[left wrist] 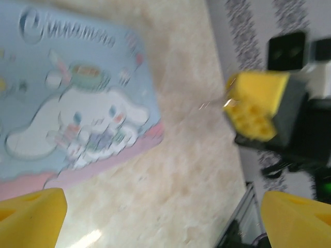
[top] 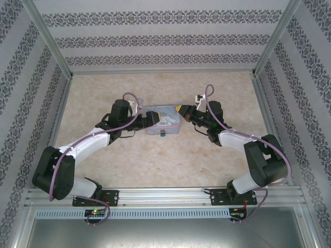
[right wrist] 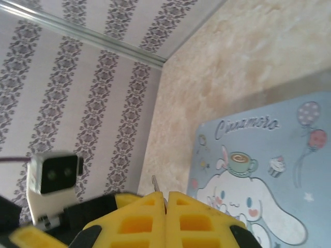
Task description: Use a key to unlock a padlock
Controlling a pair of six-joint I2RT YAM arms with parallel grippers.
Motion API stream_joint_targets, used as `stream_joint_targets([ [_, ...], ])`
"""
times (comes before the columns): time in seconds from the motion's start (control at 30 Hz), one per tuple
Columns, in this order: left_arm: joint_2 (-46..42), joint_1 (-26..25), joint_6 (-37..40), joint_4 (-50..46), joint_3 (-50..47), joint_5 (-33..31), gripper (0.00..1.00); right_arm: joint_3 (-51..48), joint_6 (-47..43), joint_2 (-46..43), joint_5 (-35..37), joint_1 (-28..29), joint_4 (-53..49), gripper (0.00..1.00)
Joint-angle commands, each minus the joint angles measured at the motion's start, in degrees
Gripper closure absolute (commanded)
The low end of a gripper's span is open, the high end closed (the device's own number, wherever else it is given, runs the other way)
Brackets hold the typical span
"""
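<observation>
The beige marbled table (top: 155,165) sits inside patterned walls (top: 31,67). Near its middle lies a pale blue cartoon tin (top: 164,120), flat, lid up. The two arms reach in toward it from either side.

The left gripper (top: 151,119) is at the tin's left end. From its own camera its yellow fingertips (left wrist: 31,214) stand wide apart, with bare table and a corner of the tin between them and nothing in their grasp. That blurred view also catches the other arm's yellow fingers across the table.

The right gripper (top: 181,109) hovers at the tin's right end. Seen from its wrist, its yellow fingers (right wrist: 139,222) are pressed tight together. A thin silvery sliver, the key (right wrist: 154,183), pokes out from between them, so it is pinched there.

The padlock (top: 162,134) is a small blue-grey thing on the latch at the near edge of the tin. It is about midway between the two grippers and held by neither. It is too small to tell whether its shackle is closed.
</observation>
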Motion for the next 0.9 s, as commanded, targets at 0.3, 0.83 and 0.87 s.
stream_joint_targets([
  [0.3,8.5,-9.5,6.2,2.8,-3.1,-9.4,0.17,4.9,-1.7,5.5,5.8,3.7,-4.0,1.0],
  [0.83,16.9,-9.9,8.7,13.8,-5.5,-12.7,0.22,8.5,0.7,12.7,8.3,4.6,-2.4,1.0],
  [0.87,17.3,-9.9,8.9,14.4,-5.7,-13.1,0.22,8.7,0.8,13.0,8.5,4.6,-2.4,1.0],
])
